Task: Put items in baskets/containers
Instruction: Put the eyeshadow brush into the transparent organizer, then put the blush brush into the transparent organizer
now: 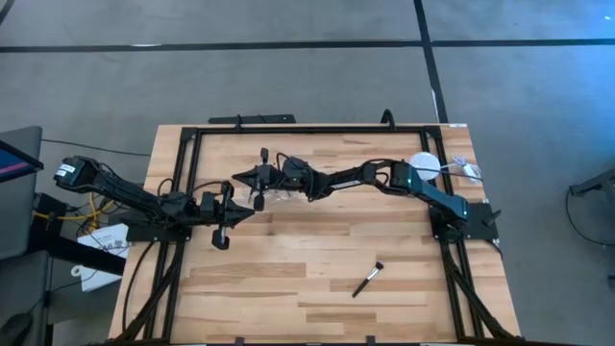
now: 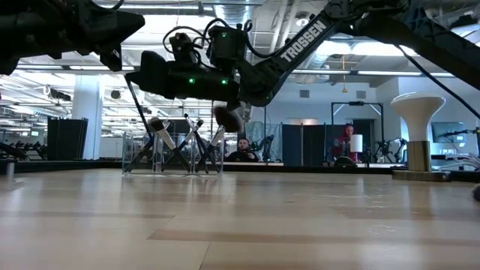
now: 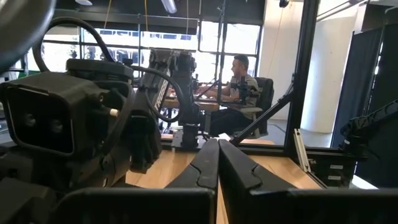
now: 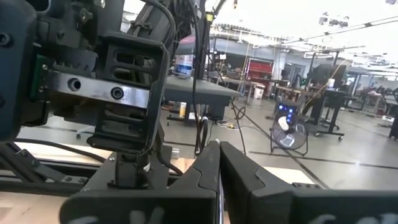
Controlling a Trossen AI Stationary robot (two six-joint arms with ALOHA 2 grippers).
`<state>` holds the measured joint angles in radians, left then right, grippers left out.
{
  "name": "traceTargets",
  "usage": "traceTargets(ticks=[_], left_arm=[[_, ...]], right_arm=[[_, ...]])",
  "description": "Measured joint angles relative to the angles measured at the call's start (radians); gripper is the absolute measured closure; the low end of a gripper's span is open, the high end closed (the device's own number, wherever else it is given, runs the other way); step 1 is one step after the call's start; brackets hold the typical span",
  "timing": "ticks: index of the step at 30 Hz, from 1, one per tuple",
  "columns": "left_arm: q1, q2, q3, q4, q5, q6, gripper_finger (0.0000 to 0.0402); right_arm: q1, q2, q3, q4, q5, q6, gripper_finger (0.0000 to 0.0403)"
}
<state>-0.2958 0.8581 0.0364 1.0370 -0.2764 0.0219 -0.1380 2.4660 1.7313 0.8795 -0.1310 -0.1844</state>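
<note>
A clear plastic container (image 1: pixel 277 193) stands near the table's far middle. In the low view the container (image 2: pixel 172 157) holds several dark brushes that lean in it with their heads up, among them one with a fluffy head (image 2: pixel 225 118). One more brush (image 1: pixel 367 280) lies flat on the table toward the near right. My right gripper (image 1: pixel 238 176) reaches leftward above the container, shut on a thin brush handle. My left gripper (image 1: pixel 246 212) hovers just left of the container, shut and empty (image 3: pixel 217 146).
A white ball on a stand (image 1: pixel 424 165) sits at the table's far right, by the right arm's base. A black frame (image 1: pixel 317 127) borders the table. The two wrists are close together above the container. Bare wood lies across the near half of the table.
</note>
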Motion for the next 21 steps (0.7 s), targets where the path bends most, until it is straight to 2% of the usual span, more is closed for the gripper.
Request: traceTargets(ticks=[8, 21], left_arm=[[0.000, 0.000, 0.000, 0.000, 0.000, -0.004, 0.0396], [0.000, 0.000, 0.000, 0.000, 0.000, -0.004, 0.0396]], right_arm=[[-0.001, 0.000, 0.000, -0.020, 0.000, 0.001, 0.0390], [-0.001, 0.000, 0.000, -0.029, 0.000, -0.006, 0.0254]])
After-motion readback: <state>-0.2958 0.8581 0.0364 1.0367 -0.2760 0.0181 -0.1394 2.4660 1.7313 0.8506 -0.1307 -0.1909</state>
